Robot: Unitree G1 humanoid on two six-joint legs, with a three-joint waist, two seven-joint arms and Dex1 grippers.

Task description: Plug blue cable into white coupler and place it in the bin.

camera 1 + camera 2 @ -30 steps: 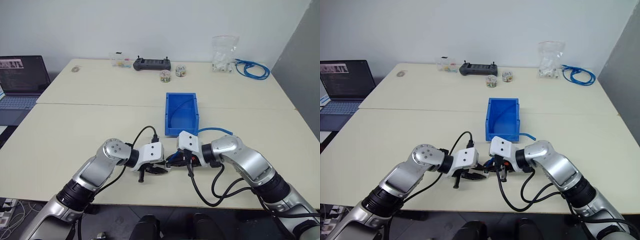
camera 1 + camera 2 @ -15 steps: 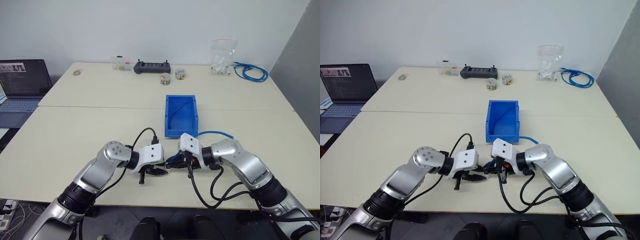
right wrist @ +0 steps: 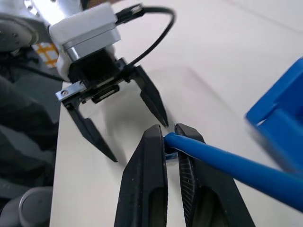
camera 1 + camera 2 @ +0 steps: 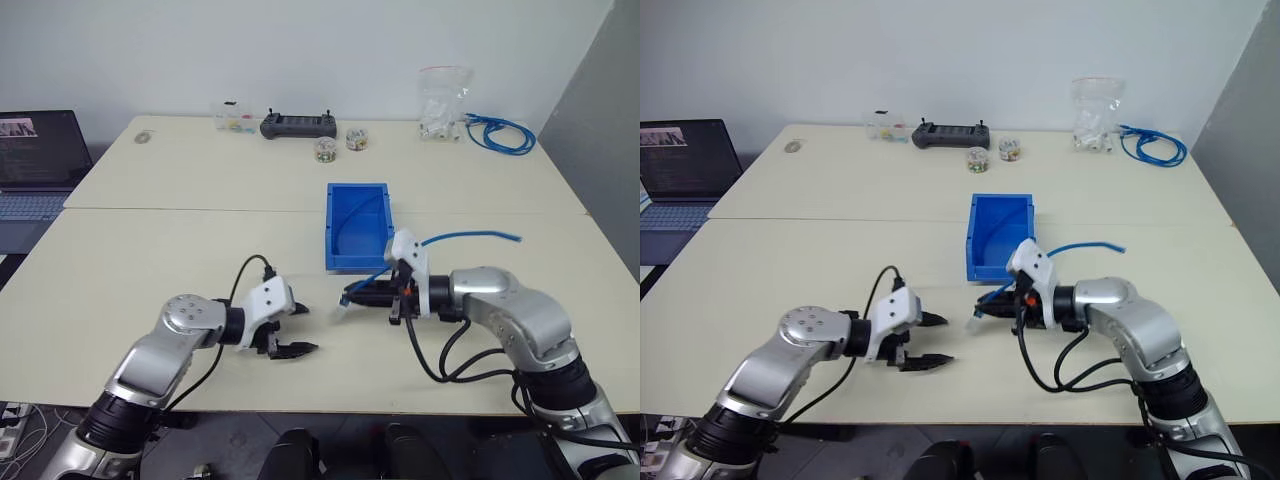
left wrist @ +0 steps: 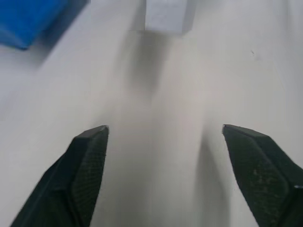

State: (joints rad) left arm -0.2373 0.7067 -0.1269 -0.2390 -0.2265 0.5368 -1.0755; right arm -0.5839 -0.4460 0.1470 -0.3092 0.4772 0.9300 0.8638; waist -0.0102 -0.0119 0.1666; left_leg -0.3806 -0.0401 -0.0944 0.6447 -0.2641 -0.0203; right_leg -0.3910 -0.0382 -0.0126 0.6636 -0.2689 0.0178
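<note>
Two black fingers [image 5: 80, 175] of the left gripper [image 5: 163, 177] are spread wide over the pale table [image 5: 161, 118], the white coupler [image 5: 164, 15] ahead and a corner of the bin [image 5: 28, 19] beside it.

No text, label or number can be read; the laptop [image 4: 35, 160] screen shows lines too small to make out
</note>
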